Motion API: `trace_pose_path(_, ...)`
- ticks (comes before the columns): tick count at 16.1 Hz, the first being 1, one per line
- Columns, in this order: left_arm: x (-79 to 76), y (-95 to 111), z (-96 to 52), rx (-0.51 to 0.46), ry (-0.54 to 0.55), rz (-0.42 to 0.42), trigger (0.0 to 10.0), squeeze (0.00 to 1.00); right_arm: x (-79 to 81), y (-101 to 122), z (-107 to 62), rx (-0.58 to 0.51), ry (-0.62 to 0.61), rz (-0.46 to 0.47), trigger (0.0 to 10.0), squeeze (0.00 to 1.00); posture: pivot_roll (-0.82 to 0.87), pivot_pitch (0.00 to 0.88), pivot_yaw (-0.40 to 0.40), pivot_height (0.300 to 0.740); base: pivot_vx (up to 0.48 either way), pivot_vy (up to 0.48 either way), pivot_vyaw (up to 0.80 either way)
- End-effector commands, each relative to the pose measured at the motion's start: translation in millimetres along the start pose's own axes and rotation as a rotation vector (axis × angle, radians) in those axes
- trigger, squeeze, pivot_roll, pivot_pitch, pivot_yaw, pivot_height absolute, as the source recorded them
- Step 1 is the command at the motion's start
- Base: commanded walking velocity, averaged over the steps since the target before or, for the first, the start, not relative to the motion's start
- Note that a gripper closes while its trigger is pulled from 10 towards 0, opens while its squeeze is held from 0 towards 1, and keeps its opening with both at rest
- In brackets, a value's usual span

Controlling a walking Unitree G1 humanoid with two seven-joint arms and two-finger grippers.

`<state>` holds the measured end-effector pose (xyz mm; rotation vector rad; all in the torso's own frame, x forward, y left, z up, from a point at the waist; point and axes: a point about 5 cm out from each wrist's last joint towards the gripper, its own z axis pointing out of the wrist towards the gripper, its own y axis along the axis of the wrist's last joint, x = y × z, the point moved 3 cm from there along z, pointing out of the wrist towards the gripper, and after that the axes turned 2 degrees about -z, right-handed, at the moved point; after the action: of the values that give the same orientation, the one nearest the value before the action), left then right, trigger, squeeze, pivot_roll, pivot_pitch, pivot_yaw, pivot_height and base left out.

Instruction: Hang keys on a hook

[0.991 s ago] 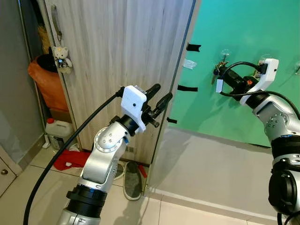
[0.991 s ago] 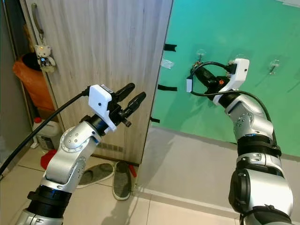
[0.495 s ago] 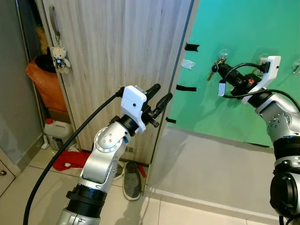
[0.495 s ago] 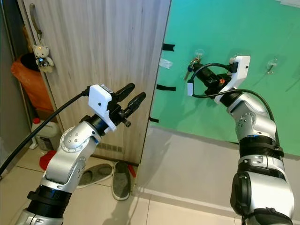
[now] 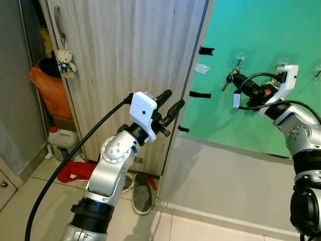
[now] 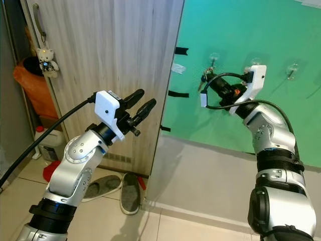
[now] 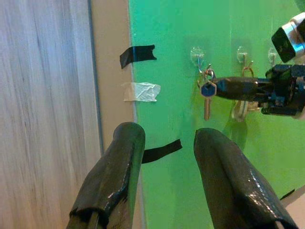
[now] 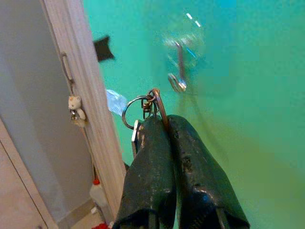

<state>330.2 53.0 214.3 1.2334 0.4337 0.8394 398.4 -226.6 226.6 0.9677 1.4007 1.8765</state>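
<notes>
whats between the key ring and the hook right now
Only bare green wall. The right wrist view shows the key ring, pinched in the right end effector, just short of the clear hook.

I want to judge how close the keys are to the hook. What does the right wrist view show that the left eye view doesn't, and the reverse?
Right wrist view alone: up close, the key ring pinched between the shut fingers, just below the clear hook's curved tip and apart from it.

Left eye view alone: the left gripper raised, open, before the wooden door, with slippers and a red cloth on the floor.

Both: the green wall, black tape, the door and the toy bear on its handle.
</notes>
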Motion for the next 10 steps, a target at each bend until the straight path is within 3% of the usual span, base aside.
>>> trace_pose_path(1, -3.7, 3.5, 5.4, -0.01, -0.023, 0.013, 10.0, 0.0, -7.8, -1.9, -7.1, 0.014, -0.033, 0.001, 0.0, 0.0, -0.04, 0.0, -0.111, 0.74, 0.0, 0.0, 0.0)
trace_pose_path(3, -3.1, 3.8, 5.0, -0.01, -0.023, 0.014, 10.0, 0.0, -7.5, -4.4, -8.1, 0.013, -0.034, -0.002, 0.0, 0.0, -0.03, 0.0, -0.109, 0.74, 0.0, 0.0, 0.0)
trace_pose_path(5, -2.5, 3.9, 4.6, -0.009, -0.023, 0.016, 10.0, 0.0, 3.8, 6.0, -3.3, -0.018, 0.032, -0.051, 0.0, 0.0, -0.04, 0.0, -0.106, 0.74, 0.0, 0.0, 0.0)
trace_pose_path(10, -2.8, 3.8, 5.0, -0.008, -0.025, 0.014, 10.0, 0.0, 12.3, 24.1, 2.1, -0.055, 0.076, -0.104, 0.0, 0.0, -0.04, 0.0, -0.105, 0.74, 0.0, 0.0, 0.0)
